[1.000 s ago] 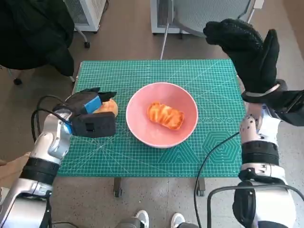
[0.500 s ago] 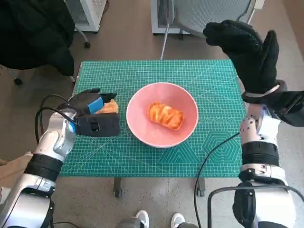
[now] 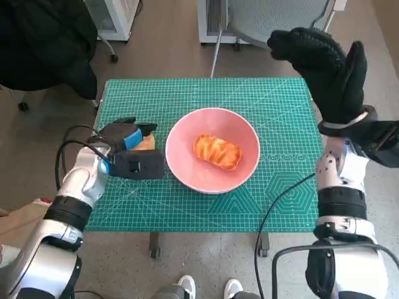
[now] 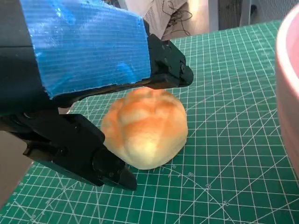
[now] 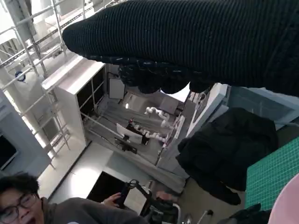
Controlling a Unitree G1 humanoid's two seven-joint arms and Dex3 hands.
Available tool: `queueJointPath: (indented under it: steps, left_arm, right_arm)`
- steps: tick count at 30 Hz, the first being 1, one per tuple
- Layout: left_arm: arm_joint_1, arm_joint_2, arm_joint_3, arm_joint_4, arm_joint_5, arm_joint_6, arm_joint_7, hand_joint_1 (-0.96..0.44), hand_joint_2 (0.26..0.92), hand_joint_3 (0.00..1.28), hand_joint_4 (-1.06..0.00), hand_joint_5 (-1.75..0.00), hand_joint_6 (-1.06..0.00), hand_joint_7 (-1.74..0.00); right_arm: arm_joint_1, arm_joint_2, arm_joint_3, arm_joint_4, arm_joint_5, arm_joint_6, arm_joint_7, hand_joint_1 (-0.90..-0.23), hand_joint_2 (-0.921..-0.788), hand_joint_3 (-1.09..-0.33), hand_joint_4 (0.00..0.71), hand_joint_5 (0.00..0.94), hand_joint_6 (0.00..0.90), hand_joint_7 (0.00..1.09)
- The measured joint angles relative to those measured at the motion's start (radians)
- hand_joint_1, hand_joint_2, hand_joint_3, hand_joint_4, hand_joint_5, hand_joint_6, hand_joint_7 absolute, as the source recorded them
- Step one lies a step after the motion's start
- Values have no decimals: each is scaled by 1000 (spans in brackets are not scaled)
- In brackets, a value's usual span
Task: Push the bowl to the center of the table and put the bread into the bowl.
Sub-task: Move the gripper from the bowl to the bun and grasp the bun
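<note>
The pink bowl (image 3: pixel 212 150) is seen near the middle of the green cutting mat (image 3: pixel 274 187), so the push step is judged done; one glazed pastry (image 3: pixel 217 151) already lies inside it. A round bread bun (image 4: pixel 145 127) sits on the mat just beside the bowl's rim, on the robot's left. The left hand (image 3: pixel 128 151) is placed over the bun, fingers (image 4: pixel 74 149) spread to either side and not clearly closed on it, apparently set for a grasp so the bun can be lifted over the rim. The right hand (image 3: pixel 324 65) is held raised and empty, fingers apart, well clear of the bowl, likely to keep the path free.
</note>
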Motion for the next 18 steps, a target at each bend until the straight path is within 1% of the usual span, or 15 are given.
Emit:
queueJointPath:
  steps: [5,15,16,17,18]
  left_arm:
    - [-17,-11,-10,38,2,-7,22,9,758,4,-205,-16,-376,-21]
    - [-52,-31,-27,123,2,-24,62,23,789,12,-323,-15,-502,-28]
    - [-56,-33,-30,130,2,-24,62,22,796,14,-348,-19,-526,-32]
    - [-58,-34,-32,134,2,-24,63,25,811,18,-404,-31,-569,-41]
    - [-63,-37,-36,142,3,-24,67,26,817,18,-427,-31,-586,-41]
  right_arm:
    - [6,0,1,-6,0,0,0,-723,-921,-880,337,0,411,1]
    - [8,-2,5,-18,0,0,-1,-722,-921,-889,335,0,410,1]
    - [8,-3,5,-19,0,0,-1,-722,-921,-890,335,0,410,1]
    - [9,-3,5,-20,0,0,-1,-722,-921,-891,335,0,410,1]
    - [10,-3,5,-22,0,1,-1,-722,-921,-891,335,0,410,1]
